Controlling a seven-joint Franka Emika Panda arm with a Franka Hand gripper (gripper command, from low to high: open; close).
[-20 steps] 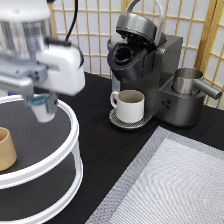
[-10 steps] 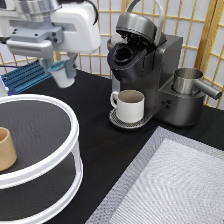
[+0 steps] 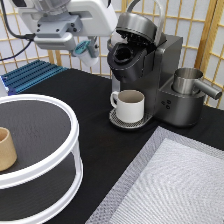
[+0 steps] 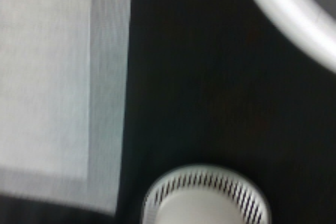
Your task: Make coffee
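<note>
At the exterior view's top, left of the coffee machine (image 3: 150, 70) whose lid stands raised over an open brew chamber, the tool (image 3: 86, 50) hangs clenched on the coffee (image 3: 82, 48), a small pod with a blue top, well above the tabletop (image 3: 90, 115). The cream mug (image 3: 130, 105) already sits on the drip tray (image 4: 206, 197). The pod is not yet in the chamber, and the lid is not closed.
</note>
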